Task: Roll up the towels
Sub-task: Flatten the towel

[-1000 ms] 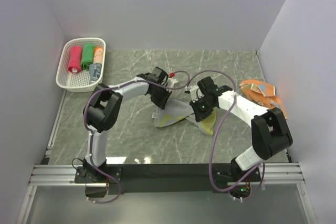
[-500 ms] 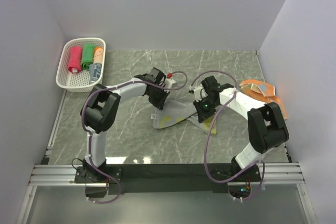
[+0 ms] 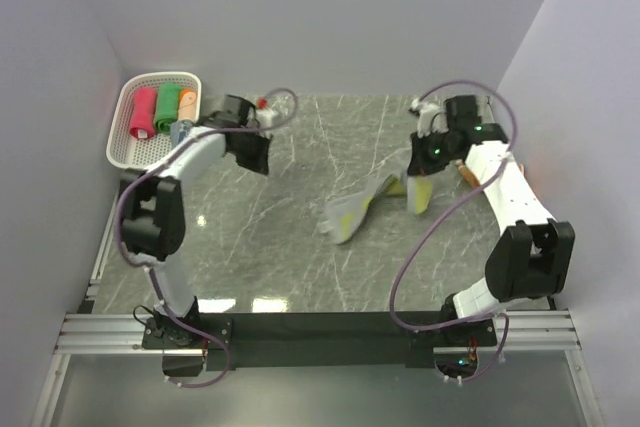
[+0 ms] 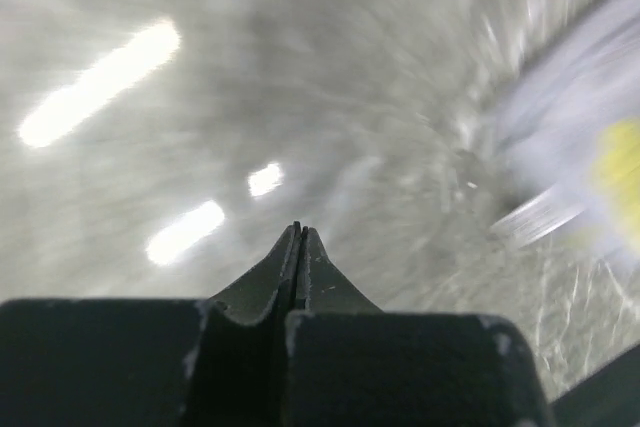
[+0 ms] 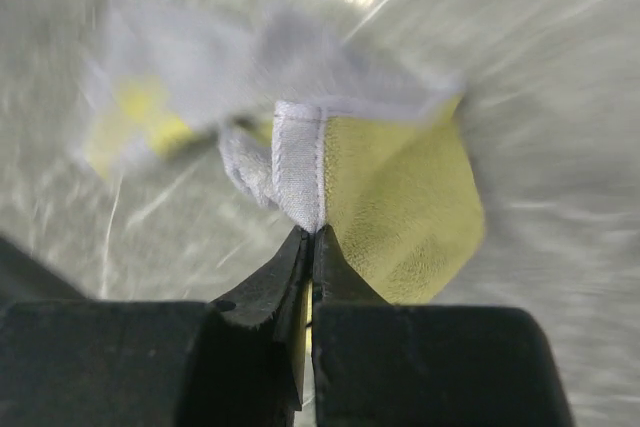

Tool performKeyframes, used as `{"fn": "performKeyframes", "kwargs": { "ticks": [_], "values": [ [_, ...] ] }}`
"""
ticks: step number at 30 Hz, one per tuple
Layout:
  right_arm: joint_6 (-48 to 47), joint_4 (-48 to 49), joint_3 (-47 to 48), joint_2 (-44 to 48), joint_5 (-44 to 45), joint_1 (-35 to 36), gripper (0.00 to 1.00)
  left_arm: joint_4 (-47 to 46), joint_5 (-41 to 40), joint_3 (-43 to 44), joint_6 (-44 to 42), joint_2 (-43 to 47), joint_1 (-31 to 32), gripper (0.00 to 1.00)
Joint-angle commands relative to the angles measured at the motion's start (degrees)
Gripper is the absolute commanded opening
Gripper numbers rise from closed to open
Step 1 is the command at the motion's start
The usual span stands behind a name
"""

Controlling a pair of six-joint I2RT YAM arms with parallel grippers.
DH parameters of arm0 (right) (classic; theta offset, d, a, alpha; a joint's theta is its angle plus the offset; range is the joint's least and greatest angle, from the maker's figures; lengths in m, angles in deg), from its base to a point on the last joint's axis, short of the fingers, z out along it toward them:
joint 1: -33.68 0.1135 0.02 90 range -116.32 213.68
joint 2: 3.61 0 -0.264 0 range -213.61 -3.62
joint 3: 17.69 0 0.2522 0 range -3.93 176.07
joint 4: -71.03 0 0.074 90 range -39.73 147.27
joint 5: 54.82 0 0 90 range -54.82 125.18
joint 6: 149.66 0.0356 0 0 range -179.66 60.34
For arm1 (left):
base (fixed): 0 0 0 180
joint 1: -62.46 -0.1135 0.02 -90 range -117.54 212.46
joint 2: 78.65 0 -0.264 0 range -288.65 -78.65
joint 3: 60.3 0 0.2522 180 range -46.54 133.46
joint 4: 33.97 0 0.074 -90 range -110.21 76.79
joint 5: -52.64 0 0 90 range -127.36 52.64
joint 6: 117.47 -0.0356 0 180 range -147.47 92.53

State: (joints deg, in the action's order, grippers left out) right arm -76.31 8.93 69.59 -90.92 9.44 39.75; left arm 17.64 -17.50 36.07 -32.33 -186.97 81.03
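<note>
A yellow towel with a grey-white underside [image 3: 355, 209] hangs stretched and crumpled over the middle of the marble table. My right gripper [image 3: 418, 165] is shut on its right corner and holds that end lifted. In the right wrist view the jaws [image 5: 310, 232] pinch the stitched hem, with the yellow face [image 5: 400, 197] to the right. My left gripper [image 3: 258, 155] is shut and empty, far to the left near the basket. The left wrist view is blurred; its shut fingertips [image 4: 297, 232] point at bare table, with the towel [image 4: 600, 167] at the right edge.
A white perforated basket [image 3: 122, 152] at the back left holds rolled towels: pink-red [image 3: 143, 112], green [image 3: 166, 105], orange [image 3: 188, 100] and grey-blue [image 3: 182, 133]. A bit of orange cloth [image 3: 464, 175] shows behind my right arm. Walls close in left, back and right.
My left gripper shut, let go of the towel and swung back-left toward the basket. My right gripper kept hold of the towel and pulled it up and to the back right, dragging the towel rightward.
</note>
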Motion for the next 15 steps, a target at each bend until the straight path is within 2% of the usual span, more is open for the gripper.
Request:
{"fn": "performKeyframes", "kwargs": {
  "ticks": [1,6,7,8,10,11,13,15],
  "values": [
    [-1.98,-1.59,6.63,3.46,-0.20,-3.42,0.00,0.12,1.76,3.35,-0.32,8.81,-3.53,0.01],
    [-6.99,-5.09,3.84,2.23,-0.28,-2.47,0.00,4.15,5.98,0.10,-3.30,12.78,-3.63,0.01],
    [-7.78,-5.27,2.70,1.36,2.16,-1.07,0.00,5.30,6.42,-0.08,-4.53,12.34,-3.19,0.03],
    [-8.49,-5.45,1.55,0.92,3.14,-0.53,0.00,6.53,7.03,-0.34,-4.89,11.55,-2.14,0.16],
    [-10.33,-5.37,-2.49,0.30,5.07,-0.26,0.00,4.62,6.08,-2.01,-3.14,11.28,-0.38,0.27],
    [-10.51,-4.76,-3.98,0.56,7.61,-0.53,0.00,3.13,5.81,-2.88,-2.26,11.11,2.15,0.42],
    [-11.83,-3.96,-7.50,2.22,9.29,-0.97,0.00,-1.88,3.88,-2.46,0.46,10.06,5.41,0.53],
    [-12.27,-3.26,-9.79,4.07,11.32,-2.02,0.00,-5.40,3.78,1.40,4.05,5.50,9.72,0.54]
  ]
}}
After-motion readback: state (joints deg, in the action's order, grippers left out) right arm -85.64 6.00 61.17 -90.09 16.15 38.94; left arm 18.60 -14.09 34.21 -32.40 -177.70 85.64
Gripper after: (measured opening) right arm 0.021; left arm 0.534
